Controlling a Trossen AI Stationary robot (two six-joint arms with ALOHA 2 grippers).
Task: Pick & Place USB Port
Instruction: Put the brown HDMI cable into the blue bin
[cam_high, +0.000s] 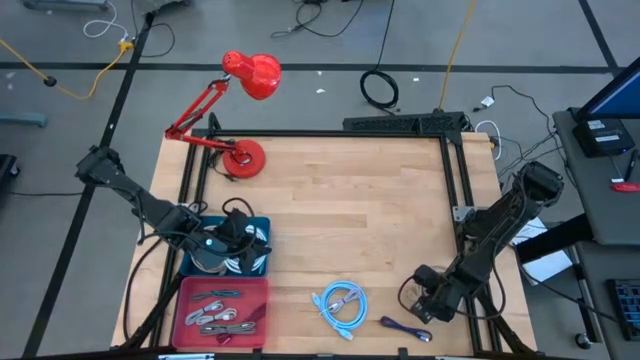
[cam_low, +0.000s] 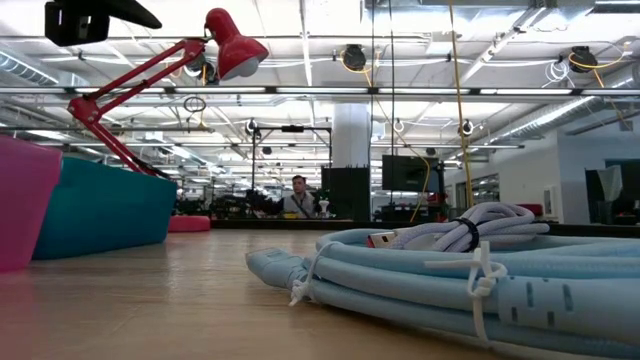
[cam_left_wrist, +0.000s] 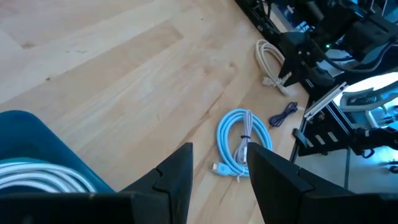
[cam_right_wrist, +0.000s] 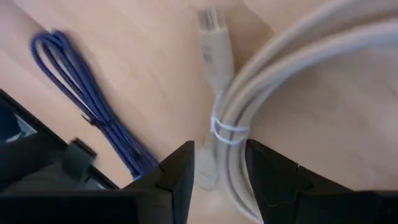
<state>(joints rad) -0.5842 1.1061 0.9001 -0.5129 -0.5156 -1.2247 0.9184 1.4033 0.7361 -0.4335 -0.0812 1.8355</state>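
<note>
A beige coiled cable (cam_right_wrist: 292, 81) lies on the wooden table near its right front corner, bound by a thin tie (cam_right_wrist: 227, 129). My right gripper (cam_right_wrist: 219, 163) is open right over it, pointing steeply down, with one finger on each side of the tied strands. A small purple cable (cam_right_wrist: 87, 106) lies beside it, nearer the front edge (cam_high: 405, 328). A light blue coiled cable (cam_high: 340, 303) rests flat at the front middle. My left gripper (cam_left_wrist: 217, 168) is open with nothing between its fingers, over the teal bin (cam_high: 255, 228) of white cables. My right gripper comes from above with its fingers (cam_right_wrist: 180, 168) on either side of the beige cable's strands next to the tie. The cable lies flat on the table. Whether the fingers touch it, I cannot tell.
A red bin (cam_high: 222, 310) with several cables stands in front of the teal bin at the front left. A red desk lamp (cam_high: 245, 150) stands at the far left. Black frame rails (cam_high: 455, 190) run along the table's right and far edges. Bare wood lies in the middle.
</note>
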